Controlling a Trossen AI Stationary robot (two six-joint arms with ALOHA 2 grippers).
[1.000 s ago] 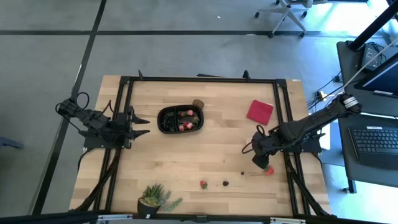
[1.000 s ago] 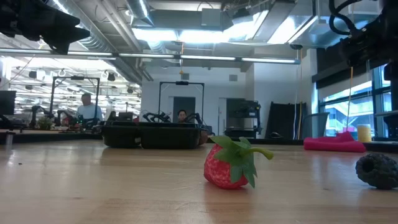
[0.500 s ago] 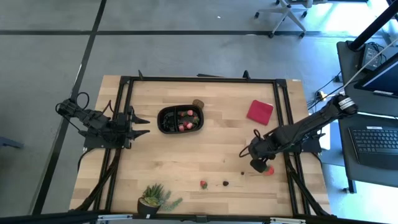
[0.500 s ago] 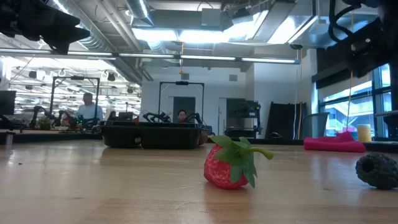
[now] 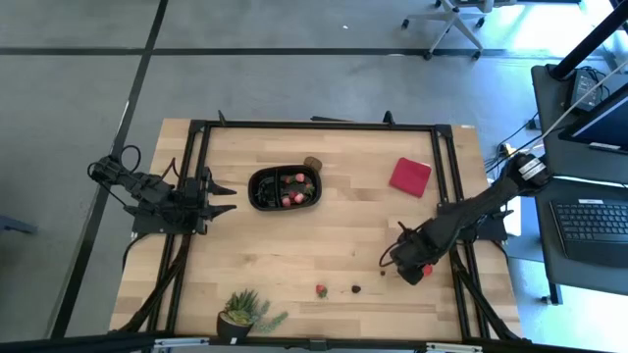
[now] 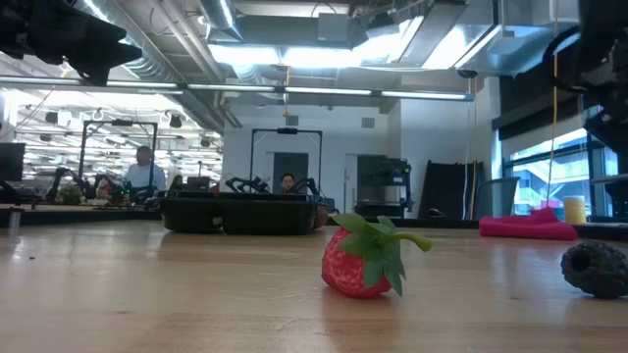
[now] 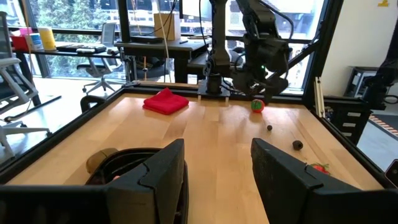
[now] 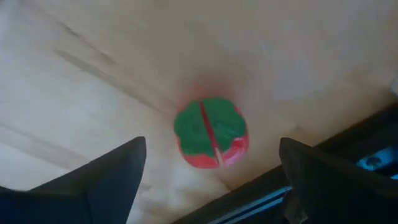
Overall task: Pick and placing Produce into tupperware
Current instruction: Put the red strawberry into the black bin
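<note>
**Red fruit piece between spread fingers**

A small red fruit piece (image 8: 211,134) with a green top, split by a thin red line, lies on the pale wooden bench (image 8: 124,56). The right end effector (image 8: 211,177) is above it, its two dark fingers (image 8: 115,171) set wide apart on either side, neither touching the fruit. A dark frame edge (image 8: 348,134) runs just beside the fruit.

We see a grey floor (image 5: 294,69) crossed by dark lines, with an office chair (image 5: 453,22) at the far edge. Beyond the wooden table (image 6: 196,284) lies a workshop hall lit by bright ceiling lights (image 6: 285,54), a window (image 6: 535,172) at the right, and a person (image 6: 144,175) seated at a bench.
</note>
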